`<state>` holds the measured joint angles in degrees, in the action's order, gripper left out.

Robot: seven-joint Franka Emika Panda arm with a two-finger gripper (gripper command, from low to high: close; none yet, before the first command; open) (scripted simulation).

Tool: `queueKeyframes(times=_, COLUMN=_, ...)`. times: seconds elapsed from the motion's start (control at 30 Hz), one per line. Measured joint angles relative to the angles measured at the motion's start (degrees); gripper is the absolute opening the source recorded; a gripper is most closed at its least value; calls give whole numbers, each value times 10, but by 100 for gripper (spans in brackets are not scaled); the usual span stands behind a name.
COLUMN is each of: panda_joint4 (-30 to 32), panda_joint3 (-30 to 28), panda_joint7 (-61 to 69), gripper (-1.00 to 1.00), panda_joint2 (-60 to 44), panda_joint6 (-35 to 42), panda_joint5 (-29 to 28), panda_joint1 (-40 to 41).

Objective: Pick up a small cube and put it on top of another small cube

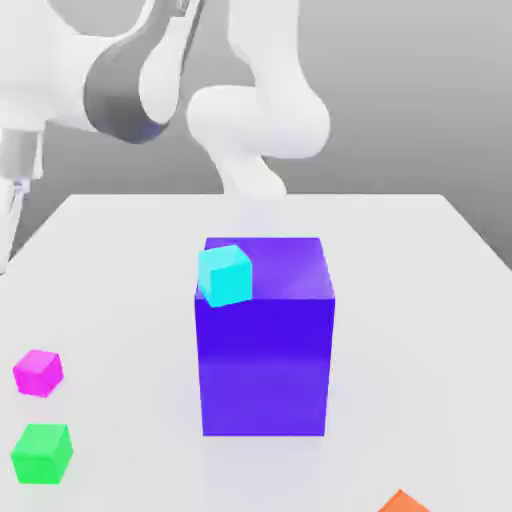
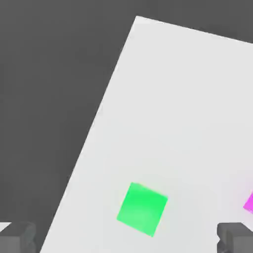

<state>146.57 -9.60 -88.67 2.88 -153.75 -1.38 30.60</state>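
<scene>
Magenta cube unclaimed, stack unstarted

The end effector (image 2: 126, 238) is open, its two fingers set wide apart with nothing between them. Nearest beneath it in the hand view lies the green cube (image 2: 143, 209), flat on the worktop (image 2: 163, 108); the magenta cube (image 2: 250, 202) is cut by the picture's border.

None of the lifting or stacking is done. The magenta cube sits on the worktop towards the exterior view's left, near the green cube but apart from it. Still to do, in my judgement: line up over the magenta cube, close on it, raise it, set it on another small cube and let go. Which cube should carry it, I cannot tell.

The exterior view gives the wider layout: the arm (image 1: 258, 120) behind, the big blue-purple block (image 1: 265, 365) in the middle, the cyan cube (image 1: 225, 276) at its upper near corner, and part of an orange object (image 1: 403, 503) at the lower border. Whether the cyan cube rests fully on the block is unclear. The hand view adds the finger spacing and the worktop's edge against dark floor (image 2: 44, 99).
</scene>
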Motion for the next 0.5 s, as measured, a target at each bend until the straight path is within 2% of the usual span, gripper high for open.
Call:
queueKeyframes(times=0.17, panda_joint4=34, panda_joint3=-22, panda_joint7=-57, gripper=0, panda_joint2=-106, panda_joint6=-53, panda_joint5=58, panda_joint1=54)
queueKeyframes(times=0.37, panda_joint4=18, panda_joint3=30, panda_joint7=-26, gripper=0, panda_joint2=-231, panda_joint6=-145, panda_joint5=124, panda_joint1=104)
queueKeyframes(times=0.4, panda_joint4=16, panda_joint3=36, panda_joint7=-22, gripper=-100, panda_joint2=-242, panda_joint6=-154, panda_joint5=129, panda_joint1=109)
queueKeyframes(times=0.5, panda_joint4=16, panda_joint3=36, panda_joint7=-23, gripper=-100, panda_joint2=-242, panda_joint6=-155, panda_joint5=129, panda_joint1=109)
